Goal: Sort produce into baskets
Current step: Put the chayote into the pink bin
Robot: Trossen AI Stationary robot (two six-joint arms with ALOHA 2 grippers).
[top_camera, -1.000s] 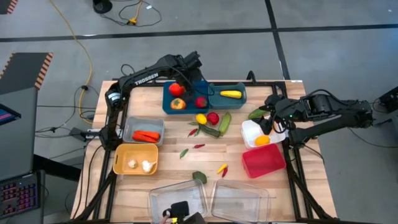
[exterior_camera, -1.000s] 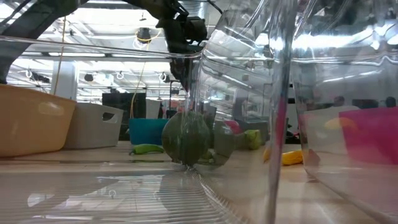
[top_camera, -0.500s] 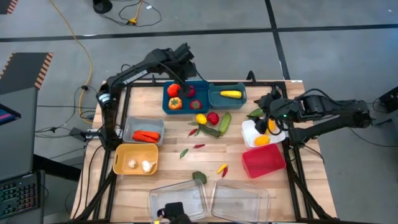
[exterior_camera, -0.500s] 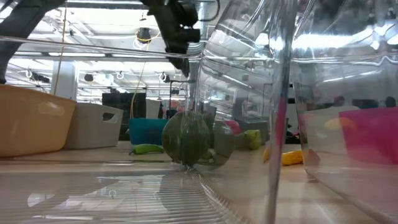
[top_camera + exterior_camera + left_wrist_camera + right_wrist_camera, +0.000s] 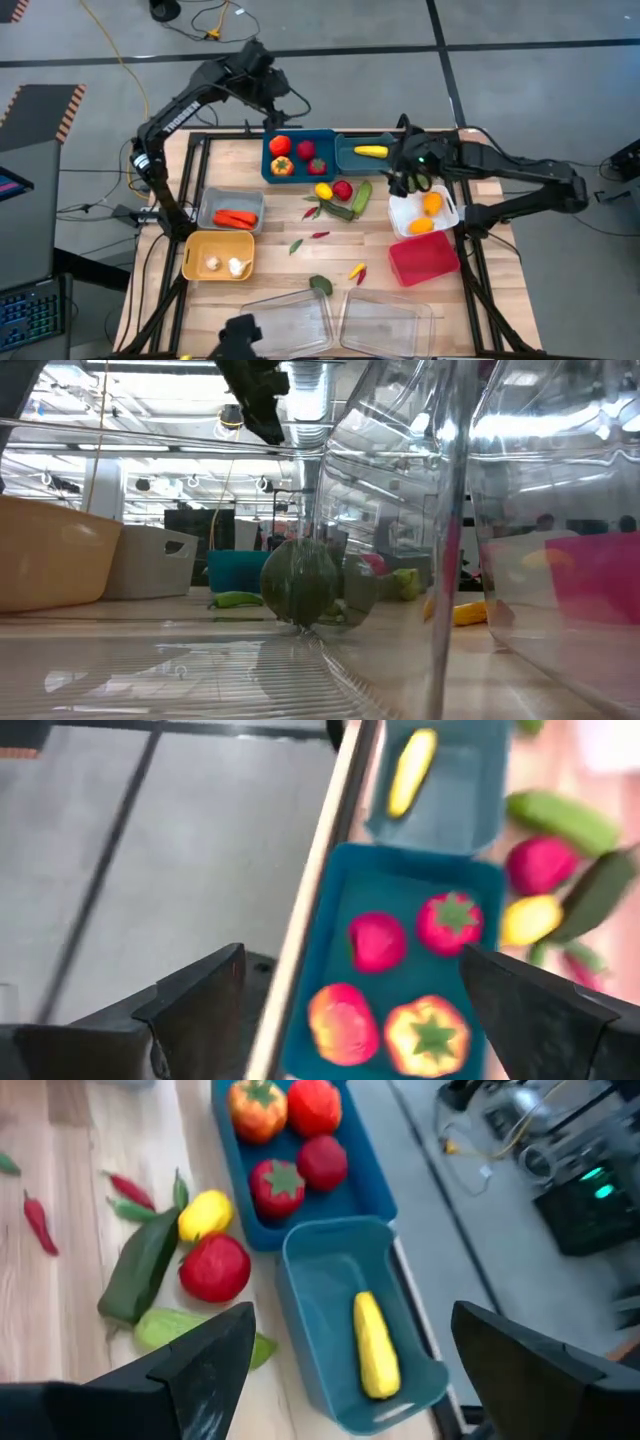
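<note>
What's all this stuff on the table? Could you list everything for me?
teal bins: two, side by side at the far edge; one holds four red and orange fruits, the other a yellow corn
grey bin: one, left side, holds red pieces
yellow bin: one, left, holds two white pieces
white bin: one, right, holds two orange fruits
red bin: one, right
clear trays: two, near edge
loose produce: mixed colours, table middle
left gripper: open, beyond the far edge
right gripper: open, between teal and white bins
</note>
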